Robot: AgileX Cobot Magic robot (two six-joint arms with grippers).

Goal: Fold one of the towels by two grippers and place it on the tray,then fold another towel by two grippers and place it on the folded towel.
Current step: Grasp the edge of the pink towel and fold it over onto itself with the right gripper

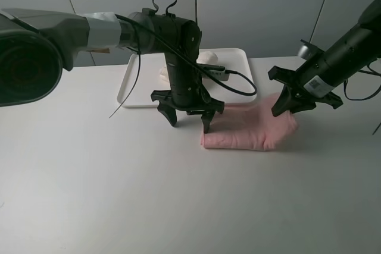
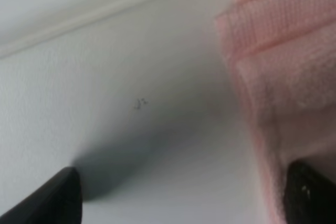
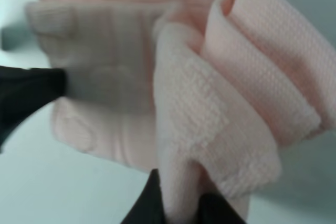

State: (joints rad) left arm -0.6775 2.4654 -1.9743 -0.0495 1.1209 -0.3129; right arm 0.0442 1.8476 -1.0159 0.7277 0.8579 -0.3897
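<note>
A pink towel [image 1: 247,130] lies folded on the table, right of centre. It fills the right wrist view [image 3: 210,93] and shows at the side of the left wrist view [image 2: 283,77]. My left gripper [image 1: 188,121] is open at the towel's left end, just above the table, and one fingertip [image 2: 310,195] touches the towel's edge. My right gripper [image 1: 292,106] is at the towel's right end, and its fingers pinch a raised fold [image 3: 181,208]. A white towel [image 1: 205,59] lies on the white tray [image 1: 136,87], partly hidden behind the left arm.
The tray stands at the back of the white table [image 1: 119,194], behind the left gripper. A black cable [image 1: 134,81] hangs from the left arm over the tray's left side. A grey wall runs behind the table.
</note>
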